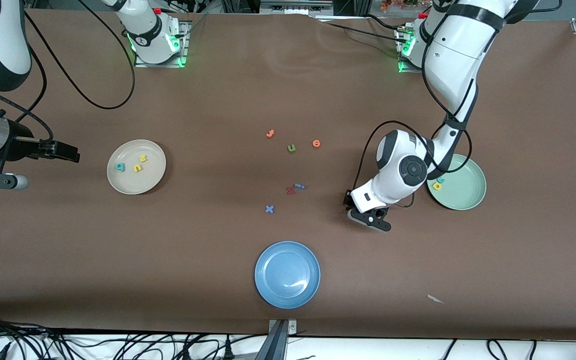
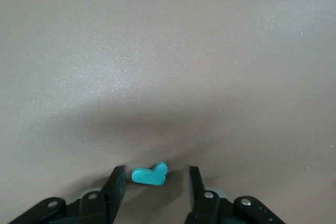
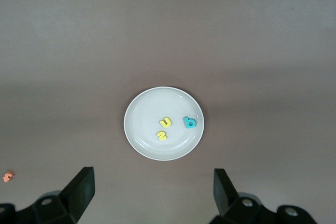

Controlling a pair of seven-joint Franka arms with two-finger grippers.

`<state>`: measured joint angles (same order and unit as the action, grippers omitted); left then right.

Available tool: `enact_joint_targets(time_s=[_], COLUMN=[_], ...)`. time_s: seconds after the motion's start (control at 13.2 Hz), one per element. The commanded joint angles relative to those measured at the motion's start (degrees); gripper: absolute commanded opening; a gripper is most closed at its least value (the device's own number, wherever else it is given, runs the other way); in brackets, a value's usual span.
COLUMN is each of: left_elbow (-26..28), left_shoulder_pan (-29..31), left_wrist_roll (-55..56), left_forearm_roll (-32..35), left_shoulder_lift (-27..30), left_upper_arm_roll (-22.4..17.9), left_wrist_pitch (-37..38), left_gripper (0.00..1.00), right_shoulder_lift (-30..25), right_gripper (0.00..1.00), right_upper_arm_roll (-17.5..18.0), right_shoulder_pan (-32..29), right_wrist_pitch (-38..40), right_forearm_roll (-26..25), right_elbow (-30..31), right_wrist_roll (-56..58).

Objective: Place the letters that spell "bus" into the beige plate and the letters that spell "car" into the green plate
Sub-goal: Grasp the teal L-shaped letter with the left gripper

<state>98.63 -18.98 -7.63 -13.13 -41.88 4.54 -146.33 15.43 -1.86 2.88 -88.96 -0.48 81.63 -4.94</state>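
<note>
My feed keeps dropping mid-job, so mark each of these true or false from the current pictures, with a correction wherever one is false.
1. The round cream-beige plate holds the teal-blue foam "b", yellow "u" and yellow "s". True.
2. The small teal hooked foam "r" lies in the pale mint-green plate. False: it lies on the brown table, between the left gripper's fingers.
3. The right gripper holds a letter. False: it is open and empty, over the table.
4. The round blue plate holds no letters. True.
5. The green foam "u" lies on the table. True.
</note>
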Motion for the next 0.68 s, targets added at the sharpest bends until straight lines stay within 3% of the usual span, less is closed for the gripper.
enact_joint_targets(time_s=[0.0, 0.23, 0.38, 0.6], left_elbow=[-1.2, -1.2, -1.2, -1.3], left_shoulder_pan=[-1.0, -1.2, -1.8, -1.8], left_wrist_roll=[0.0, 0.0, -0.2, -0.2], left_forearm_roll=[1.4, 1.4, 1.4, 1.4], left_shoulder_lift=[-1.4, -2.1, -2.2, -2.4], left_upper_arm_roll=[-0.7, -0.8, -1.6, -1.7], left_wrist_pitch=[-0.4, -0.4, -0.4, -0.4], left_gripper=[0.52, 0.44, 0.34, 0.30], right_shoulder_lift=[-0.9, -0.9, -0.9, -0.9], right_gripper=[1.00, 1.00, 1.00, 1.00], right_upper_arm_roll=[0.6, 0.6, 0.6, 0.6], right_shoulder_pan=[-0.4, -0.4, -0.4, -0.5], right_wrist_pitch=[-0.6, -0.7, -0.7, -0.7], right_forearm_roll=[-0.1, -0.1, -0.1, -0.1], right_elbow=[1.2, 1.2, 1.2, 1.2], right_wrist_roll=[-0.5, -0.5, -0.5, -0.5])
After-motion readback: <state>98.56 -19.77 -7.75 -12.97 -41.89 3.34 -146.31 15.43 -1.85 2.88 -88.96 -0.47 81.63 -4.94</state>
